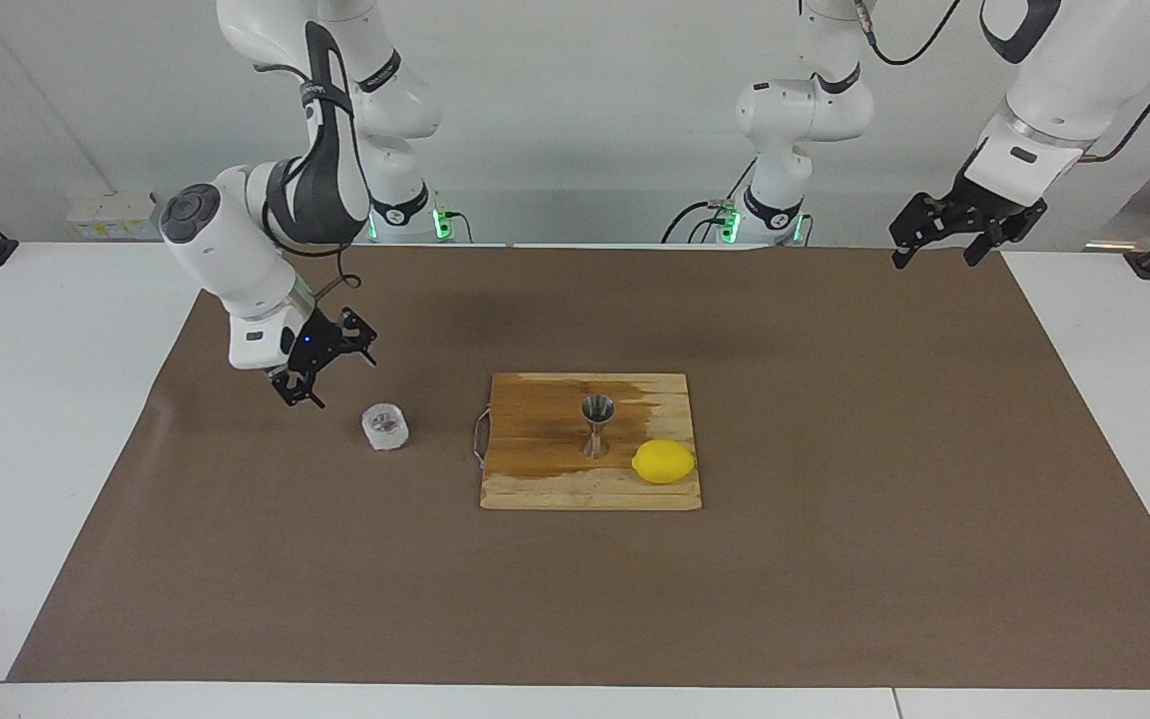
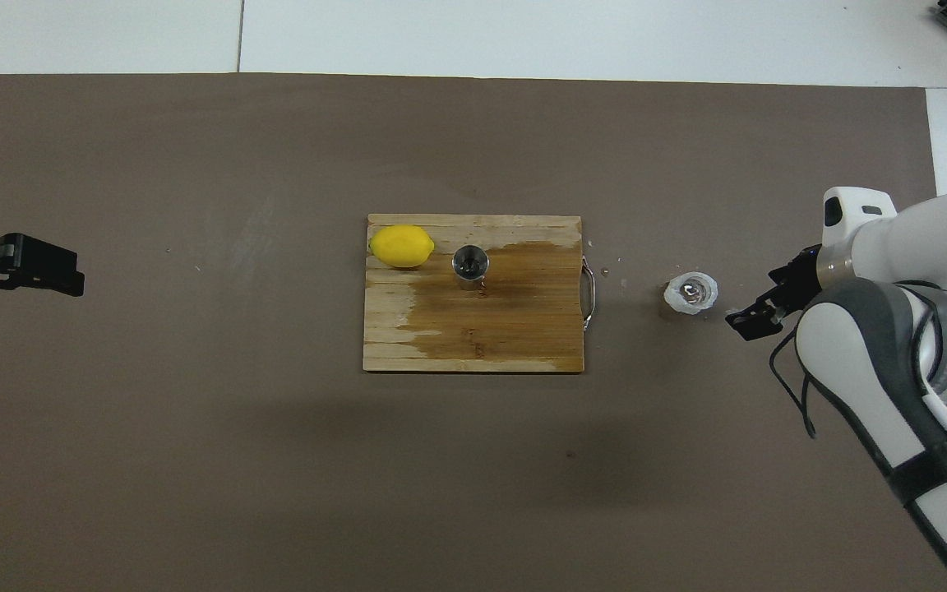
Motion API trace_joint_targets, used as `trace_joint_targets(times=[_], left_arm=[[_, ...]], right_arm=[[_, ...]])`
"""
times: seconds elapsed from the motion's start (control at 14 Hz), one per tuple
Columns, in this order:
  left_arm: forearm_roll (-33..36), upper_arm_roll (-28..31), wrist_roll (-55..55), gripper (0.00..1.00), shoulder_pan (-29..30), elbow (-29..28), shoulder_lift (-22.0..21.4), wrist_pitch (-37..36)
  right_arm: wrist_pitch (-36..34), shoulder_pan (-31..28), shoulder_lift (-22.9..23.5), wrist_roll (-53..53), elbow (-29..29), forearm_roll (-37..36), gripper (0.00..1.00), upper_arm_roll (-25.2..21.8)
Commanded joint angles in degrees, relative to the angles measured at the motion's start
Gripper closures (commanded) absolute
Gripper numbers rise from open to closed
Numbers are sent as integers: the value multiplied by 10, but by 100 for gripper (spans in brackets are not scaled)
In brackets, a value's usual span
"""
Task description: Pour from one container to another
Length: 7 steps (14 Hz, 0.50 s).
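The squat clear glass cup stands upright on the brown mat beside the board, toward the right arm's end; it also shows in the overhead view. The steel hourglass jigger stands upright on the wooden cutting board, next to a lemon. My right gripper is open and empty, raised over the mat, apart from the cup, toward the right arm's end. In the overhead view the right gripper is partly hidden by its arm. My left gripper is open and waits over the mat's edge at the left arm's end.
The board has a dark wet patch around the jigger, and a metal handle on the side toward the cup. A few droplets lie on the mat between board and cup. The lemon lies on the board's corner.
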Motion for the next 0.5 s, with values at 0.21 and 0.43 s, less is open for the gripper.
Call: trace_joint_targets(times=[0.21, 0.43], left_arm=[[3, -1, 7, 0, 4, -4, -2, 1], [3, -1, 7, 0, 4, -4, -2, 1]], right_arm=[[-195, 38, -5, 312, 130, -118, 0, 5], [-288, 30, -3, 349, 231, -96, 0, 4]])
